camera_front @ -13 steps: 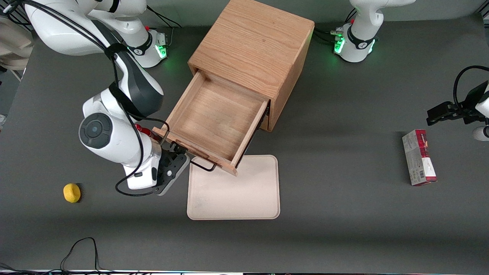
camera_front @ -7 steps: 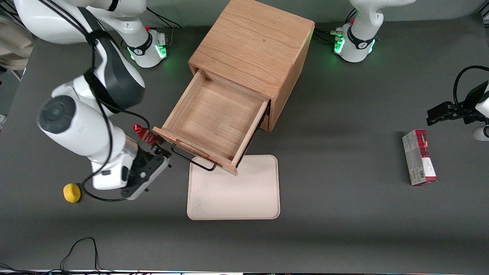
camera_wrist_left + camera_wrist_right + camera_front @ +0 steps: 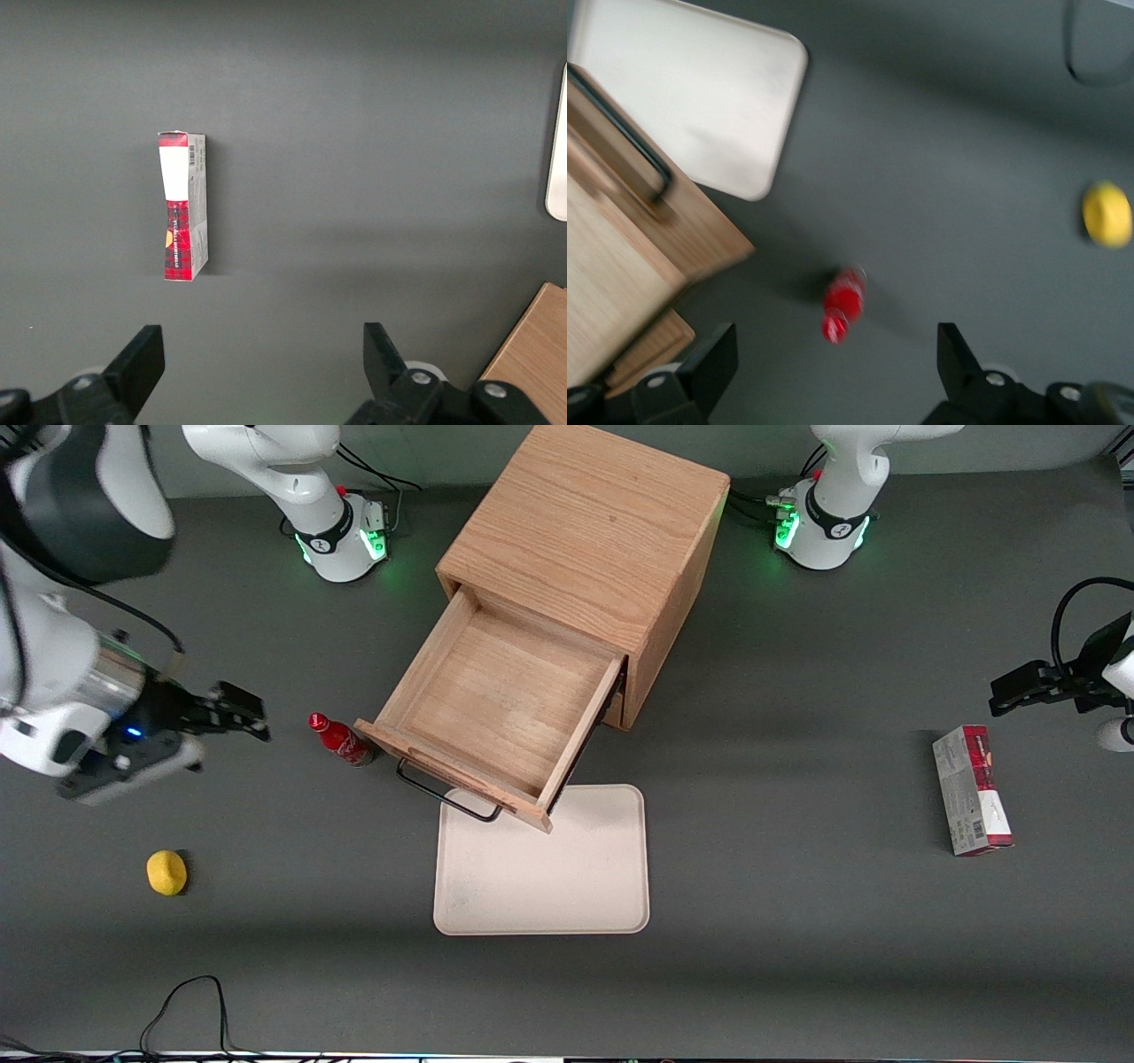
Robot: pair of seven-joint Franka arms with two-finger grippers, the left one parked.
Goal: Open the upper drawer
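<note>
The upper drawer (image 3: 500,704) of the light-oak cabinet (image 3: 589,531) stands pulled far out and is empty. Its long black wire handle (image 3: 446,797) hangs over the edge of the cream tray. The drawer front and handle (image 3: 622,133) also show in the right wrist view. My right gripper (image 3: 244,717) is open and empty. It hovers above the table toward the working arm's end, well clear of the handle. A small red bottle stands between it and the drawer. In the right wrist view the gripper (image 3: 835,343) has its fingers spread wide with nothing between them.
A red bottle (image 3: 341,740) (image 3: 843,301) stands beside the drawer's corner. A cream tray (image 3: 540,868) (image 3: 691,97) lies in front of the drawer. A yellow lemon-like object (image 3: 166,872) (image 3: 1107,214) lies nearer the front camera. A red and grey box (image 3: 972,790) (image 3: 183,208) lies toward the parked arm's end.
My gripper has let go of the drawer handle, then moved up and away toward the working arm's end of the table. The drawer has stayed open.
</note>
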